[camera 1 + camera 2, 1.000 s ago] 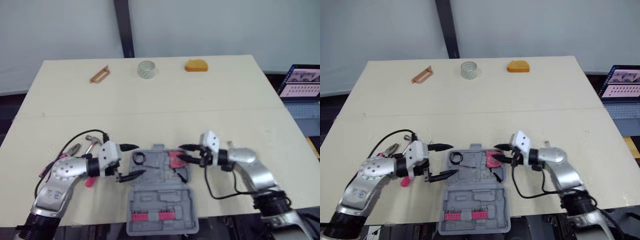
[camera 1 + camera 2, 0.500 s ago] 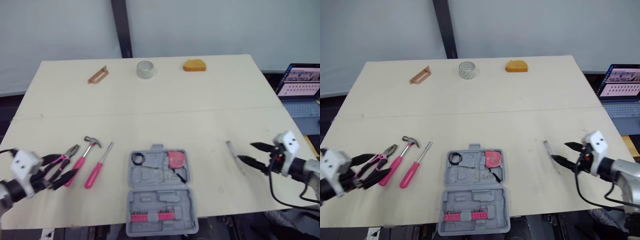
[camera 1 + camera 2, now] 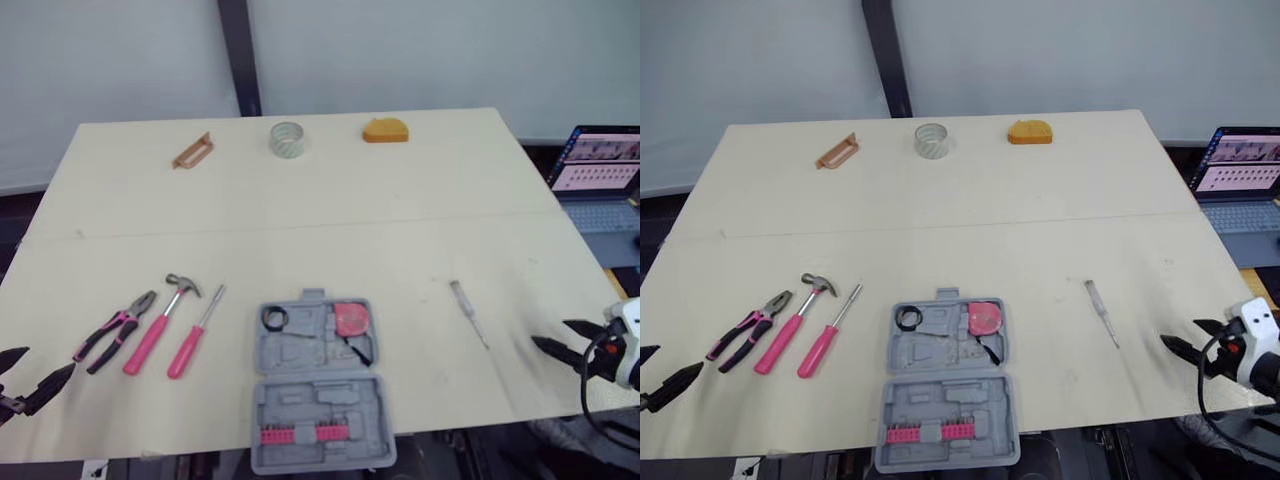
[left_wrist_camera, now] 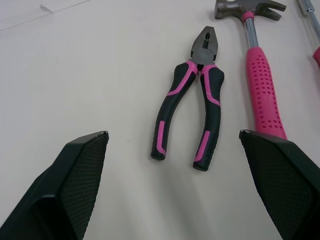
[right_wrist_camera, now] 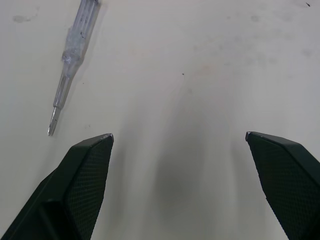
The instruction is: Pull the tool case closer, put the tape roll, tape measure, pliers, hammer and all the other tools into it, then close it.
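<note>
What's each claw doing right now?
Left claw: open, empty, by the pliers.
Right claw: open, empty, by the screwdriver.

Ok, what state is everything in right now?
tool case: open, lid flat on the table
pliers: outside the case, nose shut
hammer: lying outside the case
pink screwdriver: lying outside the case
clear screwdriver: lying outside the case
tape roll: in the case, packed
left gripper: open, empty
right gripper: open, empty
laptop: screen lit
</note>
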`<state>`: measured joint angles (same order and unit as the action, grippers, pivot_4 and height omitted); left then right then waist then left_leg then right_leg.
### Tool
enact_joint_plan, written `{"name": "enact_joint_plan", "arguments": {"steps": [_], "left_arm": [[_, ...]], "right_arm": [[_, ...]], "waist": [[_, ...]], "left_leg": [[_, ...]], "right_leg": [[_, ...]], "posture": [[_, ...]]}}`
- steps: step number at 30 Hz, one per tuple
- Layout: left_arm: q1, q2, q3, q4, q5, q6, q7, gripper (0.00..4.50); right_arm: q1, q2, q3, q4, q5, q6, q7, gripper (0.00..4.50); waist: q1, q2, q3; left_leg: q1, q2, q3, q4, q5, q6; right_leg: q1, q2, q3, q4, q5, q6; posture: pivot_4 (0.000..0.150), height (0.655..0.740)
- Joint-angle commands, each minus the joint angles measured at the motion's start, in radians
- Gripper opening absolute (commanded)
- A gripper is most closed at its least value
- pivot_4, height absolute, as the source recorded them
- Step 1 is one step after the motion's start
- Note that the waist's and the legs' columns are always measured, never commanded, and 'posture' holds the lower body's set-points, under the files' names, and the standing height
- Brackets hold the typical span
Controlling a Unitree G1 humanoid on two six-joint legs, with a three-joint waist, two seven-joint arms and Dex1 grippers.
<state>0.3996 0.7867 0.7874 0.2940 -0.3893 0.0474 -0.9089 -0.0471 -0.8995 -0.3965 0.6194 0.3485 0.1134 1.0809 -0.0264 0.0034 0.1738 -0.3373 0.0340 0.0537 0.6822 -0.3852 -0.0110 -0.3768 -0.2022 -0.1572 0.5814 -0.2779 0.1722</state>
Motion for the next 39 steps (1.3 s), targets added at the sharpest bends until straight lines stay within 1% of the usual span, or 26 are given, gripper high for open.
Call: {"name": "enact_joint_plan", "arguments": {"steps": [1, 10, 18, 33, 39], "left_arm": [[0.001, -0.001, 0.023, 0.025, -0.009, -0.029, 0.008, 4.50], [-0.013, 0.008, 0.009, 0.063, -0.006, -0.047, 0.016, 4.50], [-0.010, 0.012, 0.005, 0.100, -0.001, -0.066, 0.011, 4.50], [-0.034, 0.008, -0.022, 0.062, -0.014, -0.054, 0.008, 4.50], [-0.024, -0.009, -0.043, -0.035, -0.024, -0.029, 0.006, 4.50]], "right_arm": [[-0.013, -0.027, -0.008, 0.015, -0.009, -0.028, 0.019, 4.48], [-0.050, -0.027, 0.005, 0.047, -0.027, -0.047, 0.032, 4.48], [-0.052, -0.028, 0.008, 0.026, -0.026, -0.040, 0.035, 4.48], [-0.023, -0.001, -0.011, -0.145, 0.023, 0.058, 0.005, 4.48], [-0.007, 0.016, -0.017, -0.233, 0.056, 0.113, -0.017, 4.48]], "waist": [[-0.003, 0.000, 0.000], [-0.004, 0.000, 0.000], [-0.003, 0.000, 0.000], [-0.002, 0.000, 0.000], [-0.002, 0.000, 0.000]], "left_leg": [[0.000, 0.000, 0.000, 0.000, 0.000, 0.000], [0.001, 0.001, 0.002, 0.000, -0.001, -0.001], [0.001, 0.001, 0.002, 0.000, -0.001, -0.001], [0.001, 0.001, 0.002, 0.000, -0.001, -0.001], [0.001, 0.001, 0.002, 0.000, -0.001, -0.001]], "right_leg": [[0.000, 0.000, 0.000, 0.000, 0.000, 0.000], [0.000, 0.000, 0.000, 0.000, 0.000, 0.000], [0.000, 0.000, 0.000, 0.000, 0.000, 0.000], [0.000, 0.000, 0.000, 0.000, 0.000, 0.000], [0.000, 0.000, 0.000, 0.001, 0.000, 0.000]], "posture": [[0.150, 0.7400], [0.150, 0.7400], [0.150, 0.7400], [0.150, 0.7400], [0.150, 0.7400]]}}
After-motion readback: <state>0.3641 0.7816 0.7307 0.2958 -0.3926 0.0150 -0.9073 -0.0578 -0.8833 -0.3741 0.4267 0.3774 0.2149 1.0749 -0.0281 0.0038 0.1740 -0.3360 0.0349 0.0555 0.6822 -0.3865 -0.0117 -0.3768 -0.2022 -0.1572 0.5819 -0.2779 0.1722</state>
